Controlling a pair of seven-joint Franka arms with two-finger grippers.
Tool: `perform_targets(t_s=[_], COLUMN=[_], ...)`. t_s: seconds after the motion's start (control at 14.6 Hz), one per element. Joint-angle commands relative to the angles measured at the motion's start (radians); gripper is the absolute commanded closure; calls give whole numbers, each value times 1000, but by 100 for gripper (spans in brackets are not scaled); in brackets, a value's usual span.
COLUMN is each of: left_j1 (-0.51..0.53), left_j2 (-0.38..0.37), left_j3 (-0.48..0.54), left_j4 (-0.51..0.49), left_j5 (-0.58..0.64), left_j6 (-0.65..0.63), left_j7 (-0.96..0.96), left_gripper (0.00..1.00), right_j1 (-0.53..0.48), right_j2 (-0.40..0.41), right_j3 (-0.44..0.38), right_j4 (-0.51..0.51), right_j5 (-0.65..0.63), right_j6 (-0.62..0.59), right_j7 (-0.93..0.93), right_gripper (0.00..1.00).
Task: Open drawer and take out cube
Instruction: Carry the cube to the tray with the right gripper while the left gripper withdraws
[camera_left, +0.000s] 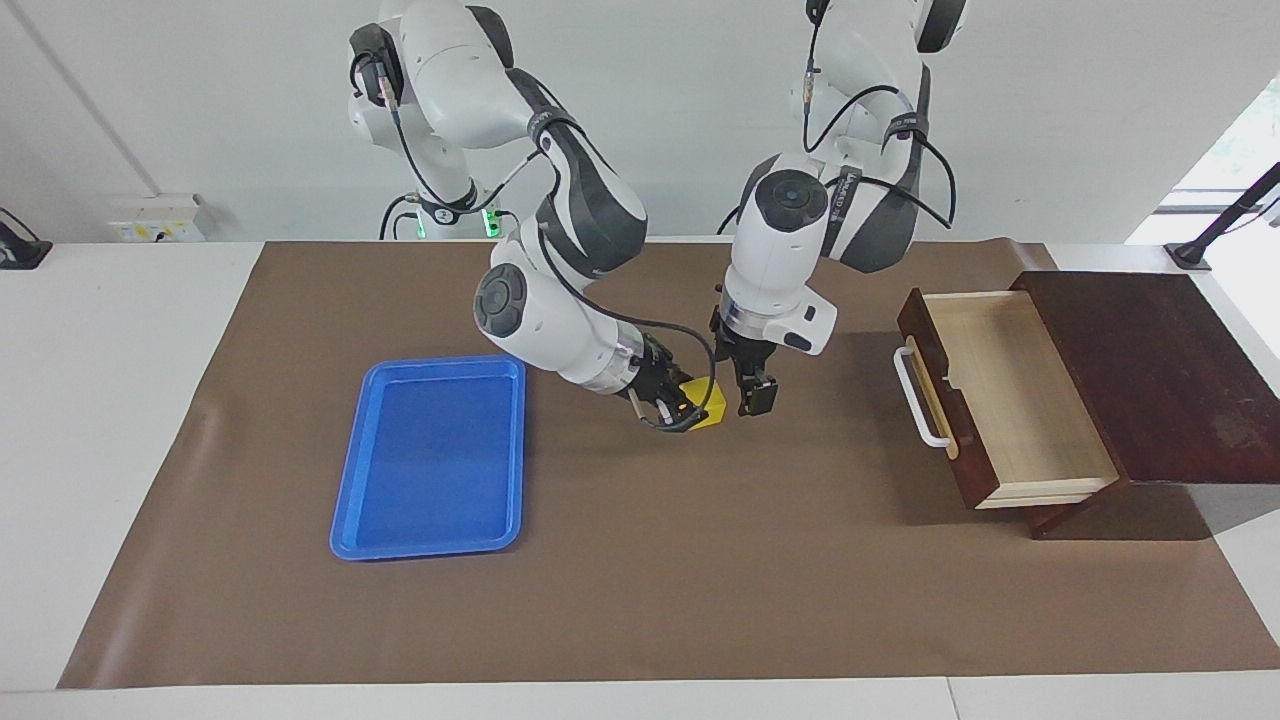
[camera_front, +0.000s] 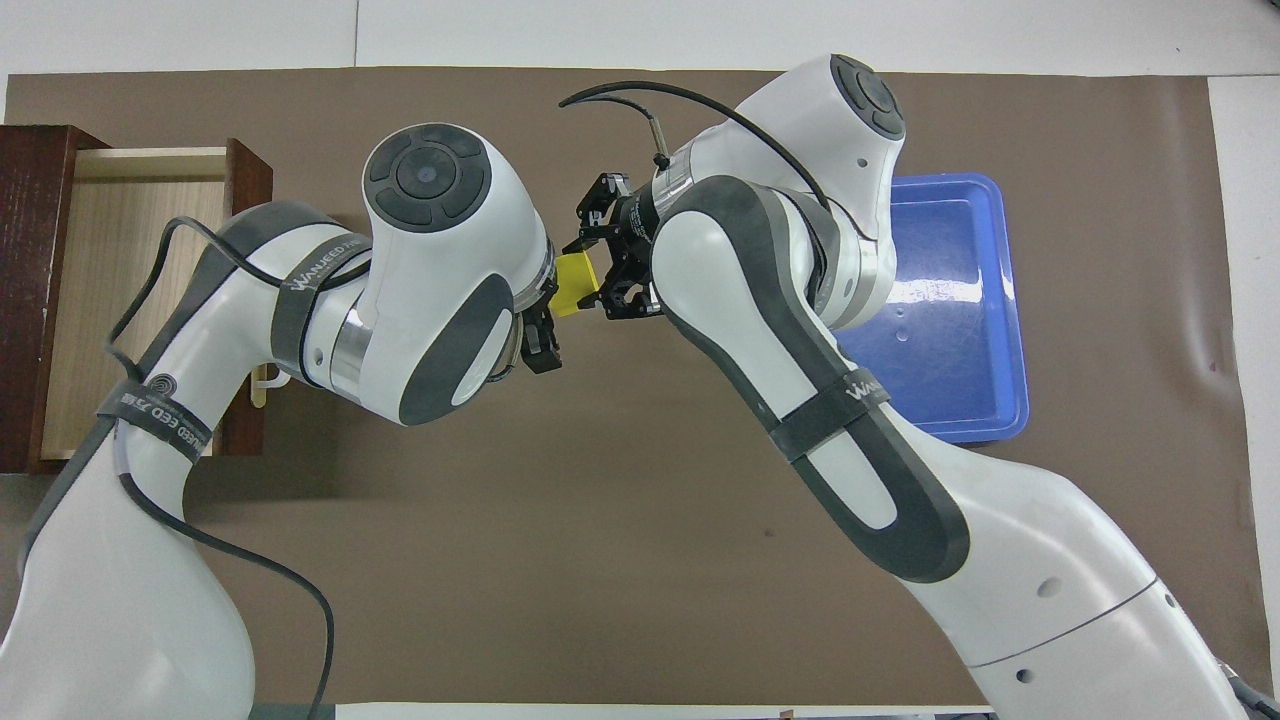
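Above the middle of the brown mat, the right gripper (camera_left: 683, 411) is clamped on the yellow cube (camera_left: 708, 404), while the left gripper (camera_left: 758, 398) hangs just beside it with fingers spread and holding nothing. The drawer (camera_left: 1000, 400) stands pulled open and bare at the left arm's end of the table. To finish the handover cleanly, the left gripper likely should draw straight away from the cube without brushing it, and the right should carry it level toward the blue tray (camera_left: 432, 456).

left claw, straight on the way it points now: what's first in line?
The left claw points roughly straight down over the brown mat, beside the cube in the right claw. Likely it meets bare mat first; depth is unclear.
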Motion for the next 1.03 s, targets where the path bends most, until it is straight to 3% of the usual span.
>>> perform_targets(t_s=[0.0,0.21,0.55,0.96], left_j1=[65,179,301,415], left_j2=[-35,-46,-68,-80], left_j3=[-3,-4,-4,-4], left_j4=[-31,-33,-90,-133], left_j5=[35,45,45,45], left_j6=[-45,-90,-70,-25], left_j7=[26,119,373,627], left_gripper=[0,0,0,0], right_j1=[-120,-200,-367,-387], right_j2=[-17,-19,-68,-82], right_j3=[15,4,-14,-40], right_j4=[2,-36,-201,-297], right_j5=[65,64,53,55], right_j6=[-37,-39,-65,-15], right_j7=[-37,-114,-265,-333], right_gripper=[100,100,100,100])
